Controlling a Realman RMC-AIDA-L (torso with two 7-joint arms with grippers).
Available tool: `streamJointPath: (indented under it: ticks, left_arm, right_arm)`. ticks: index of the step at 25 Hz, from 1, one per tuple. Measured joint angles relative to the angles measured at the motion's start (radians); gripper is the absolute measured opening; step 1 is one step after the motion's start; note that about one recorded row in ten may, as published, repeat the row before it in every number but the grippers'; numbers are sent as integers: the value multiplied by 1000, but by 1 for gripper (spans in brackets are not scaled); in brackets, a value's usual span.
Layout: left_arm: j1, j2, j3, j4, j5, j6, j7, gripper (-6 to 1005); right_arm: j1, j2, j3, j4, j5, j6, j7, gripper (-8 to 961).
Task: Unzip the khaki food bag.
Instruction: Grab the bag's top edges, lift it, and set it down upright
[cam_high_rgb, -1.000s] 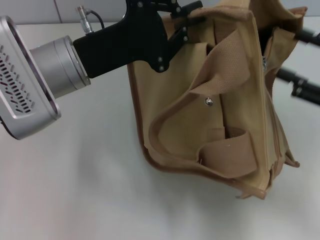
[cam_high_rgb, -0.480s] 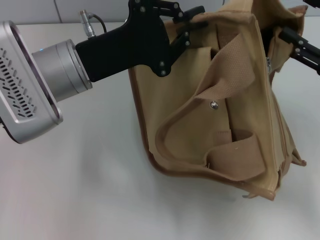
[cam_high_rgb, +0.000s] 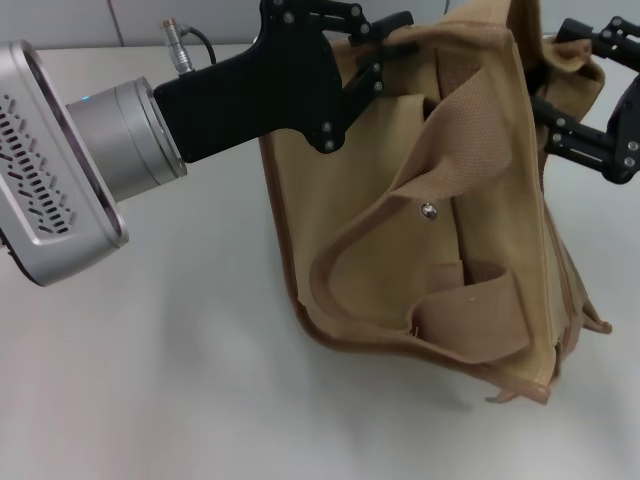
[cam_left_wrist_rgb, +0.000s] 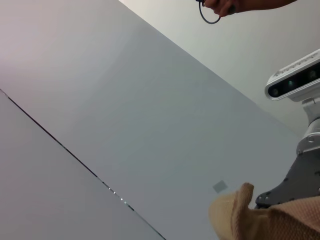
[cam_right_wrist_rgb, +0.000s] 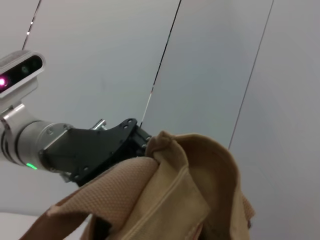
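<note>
1. The khaki food bag (cam_high_rgb: 440, 200) stands on the white table (cam_high_rgb: 150, 380), to the right of centre in the head view, its front face turned toward the camera and its body leaning.
2. A wide webbing handle (cam_high_rgb: 470, 135) droops across the front of the bag, looping down past a small metal snap (cam_high_rgb: 428, 211); a second loop of webbing (cam_high_rgb: 470, 315) lies lower down by the pocket.
3. The brown-edged base (cam_high_rgb: 330, 335) sits at the lower left of the bag and touches the table.
4. The left gripper (cam_high_rgb: 395, 35) reaches in from the left and pinches the bag's top left corner, its fingers closed on the cloth edge.
5. The left arm's silver wrist housing (cam_high_rgb: 50, 170) fills the left of the head view.
6. The right gripper (cam_high_rgb: 560, 80) is at the bag's upper right edge, by the top opening; its dark fingers stand apart, one above and one below, touching or just beside the fabric.
7. In the right wrist view the bag's top rim (cam_right_wrist_rgb: 195, 150) rises close to the camera, with the left gripper's black body (cam_right_wrist_rgb: 95, 147) behind it.
8. The left wrist view shows a tan corner of the bag (cam_left_wrist_rgb: 250, 215) against a plain wall (cam_left_wrist_rgb: 125, 125).
</note>
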Motion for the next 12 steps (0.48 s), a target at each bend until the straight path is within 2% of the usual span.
streamJointPath:
  ticks: [12]
  left_arm:
    - [-2,0,-2,0,-1,-2,0,114]
  right_arm:
    - [-24,-1,7,-134,-121,-50,185,694]
